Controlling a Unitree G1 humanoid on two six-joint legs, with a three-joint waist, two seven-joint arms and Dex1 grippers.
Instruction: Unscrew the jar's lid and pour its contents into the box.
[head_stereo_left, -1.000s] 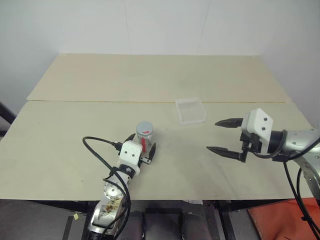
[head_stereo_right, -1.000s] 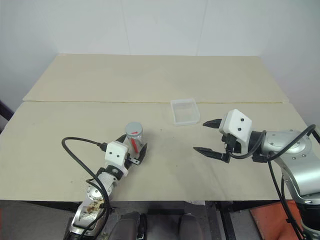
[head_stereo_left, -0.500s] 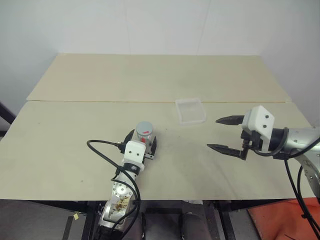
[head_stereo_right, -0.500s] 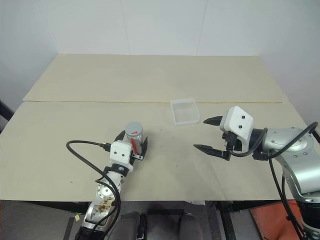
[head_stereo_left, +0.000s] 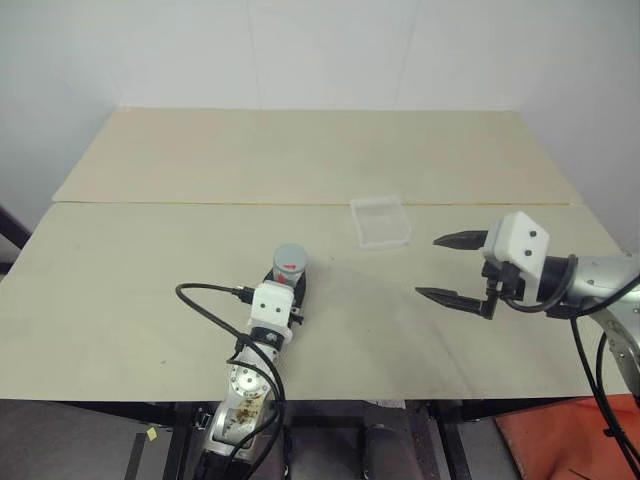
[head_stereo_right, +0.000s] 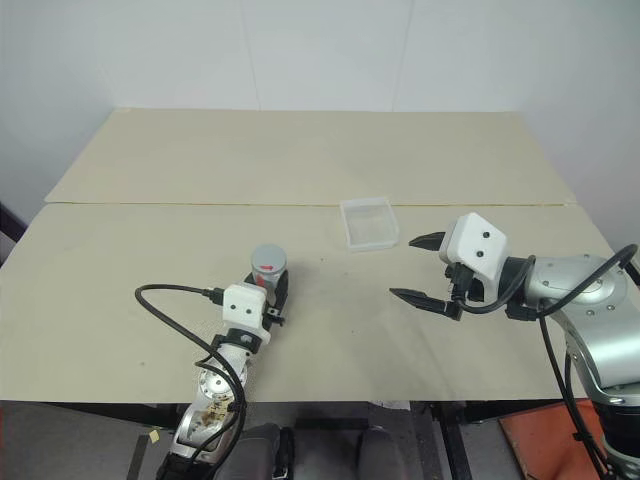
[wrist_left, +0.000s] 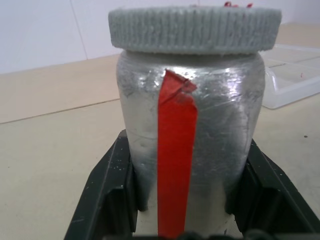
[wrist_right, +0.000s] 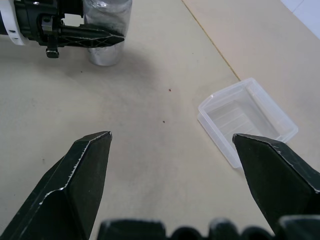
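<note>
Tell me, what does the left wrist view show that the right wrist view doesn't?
The left wrist view shows the jar close up: its ribbed grey lid on top, a red strip down its silver side, and the left gripper's black fingers pressed against its sides. The right wrist view shows the right gripper open above the table, and the left gripper from outside, shut on the jar. Both show the jar and the clear box.

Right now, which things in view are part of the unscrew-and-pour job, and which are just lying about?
Part of the job:
- jar, upright, clamped between the left gripper's fingers
- lid, on the jar
- box, clear, apart from the jar
- right gripper, fingers open, above the table

Just there:
- table
- a few dark specks on the table
</note>
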